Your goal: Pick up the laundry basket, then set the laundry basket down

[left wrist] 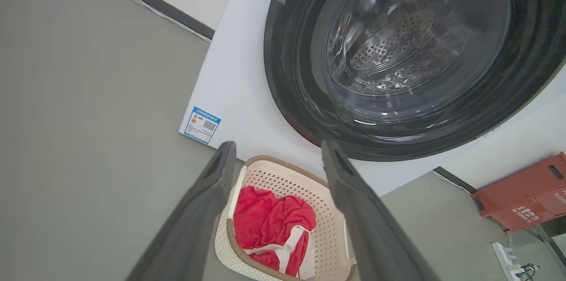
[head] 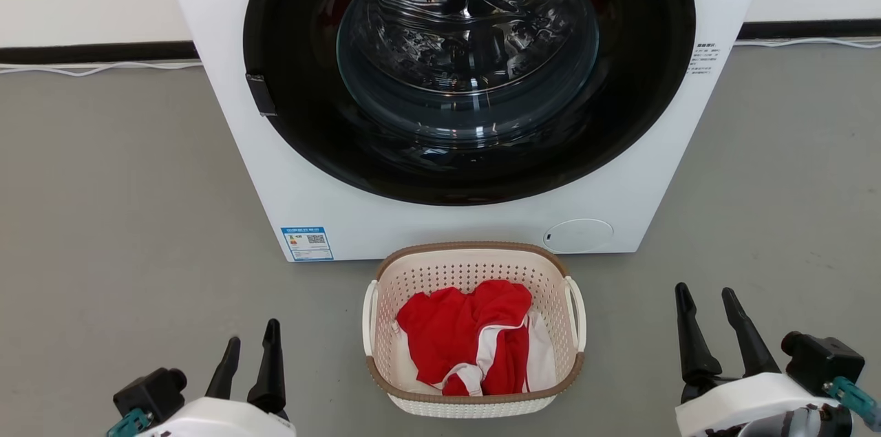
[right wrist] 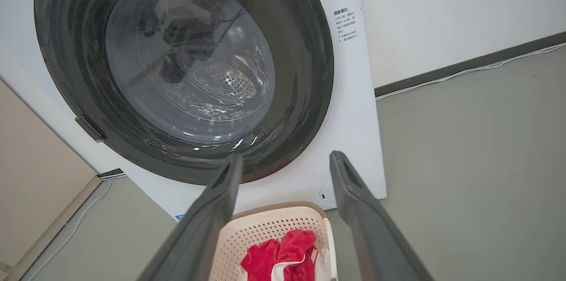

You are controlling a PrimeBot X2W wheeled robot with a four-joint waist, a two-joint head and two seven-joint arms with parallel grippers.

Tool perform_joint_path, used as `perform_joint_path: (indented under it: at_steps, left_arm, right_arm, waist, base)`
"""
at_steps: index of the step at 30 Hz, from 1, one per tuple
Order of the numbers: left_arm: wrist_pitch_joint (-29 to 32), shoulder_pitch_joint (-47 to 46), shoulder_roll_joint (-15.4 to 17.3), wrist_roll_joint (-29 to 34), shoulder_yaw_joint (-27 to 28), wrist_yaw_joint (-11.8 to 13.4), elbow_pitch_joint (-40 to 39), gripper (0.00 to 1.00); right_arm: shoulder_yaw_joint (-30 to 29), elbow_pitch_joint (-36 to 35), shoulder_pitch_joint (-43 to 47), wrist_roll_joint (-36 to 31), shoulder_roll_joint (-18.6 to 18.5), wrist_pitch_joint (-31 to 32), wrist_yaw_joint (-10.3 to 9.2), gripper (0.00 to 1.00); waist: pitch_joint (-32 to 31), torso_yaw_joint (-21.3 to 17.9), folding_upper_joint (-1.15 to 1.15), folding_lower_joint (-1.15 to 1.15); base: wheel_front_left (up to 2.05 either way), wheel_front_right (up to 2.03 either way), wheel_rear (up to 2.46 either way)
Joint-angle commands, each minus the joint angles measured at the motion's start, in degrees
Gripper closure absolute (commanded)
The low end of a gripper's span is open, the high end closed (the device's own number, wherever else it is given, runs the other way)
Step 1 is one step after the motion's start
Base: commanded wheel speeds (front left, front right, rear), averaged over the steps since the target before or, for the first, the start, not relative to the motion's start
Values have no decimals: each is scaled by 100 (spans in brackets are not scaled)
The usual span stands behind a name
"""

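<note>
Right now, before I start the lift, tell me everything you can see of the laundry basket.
The laundry basket is small, rounded-rectangular, cream-white perforated plastic with a brown woven-look rim and a white handle on each side. It stands upright on the grey floor close in front of the washer, holding crumpled red and white clothing. The left gripper and right gripper flank it, open, touching nothing.

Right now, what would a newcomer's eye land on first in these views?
The white washer dominates, with its big dark round door at the top centre of the head view. Just in front of it, on the grey floor, sits the laundry basket with a bright red garment inside. The left gripper and right gripper flank it, open and touching nothing.
</note>
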Motion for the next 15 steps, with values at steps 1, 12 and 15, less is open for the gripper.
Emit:
perform_joint_path:
  at_steps: [1, 12, 15]
  left_arm:
    - [-91, -309, 64, 223, 107, 65, -109, 0]
    - [-259, -372, 71, 846, 81, 79, -68, 0]
    - [-310, -393, 73, 1027, 71, 88, -56, 0]
  right_arm:
    - [116, -190, -230, -285, -76, -140, 34, 0]
    - [147, -226, -251, -1030, -80, -308, 37, 0]
    - [151, -233, -261, -1250, -80, -359, 38, 0]
  waist:
    - [11, 5, 0, 0]
    - [76, 21, 0, 0]
    - [100, 26, 0, 0]
  base:
    - [0, 0, 0]
    - [0, 0, 0]
    - [0, 0, 0]
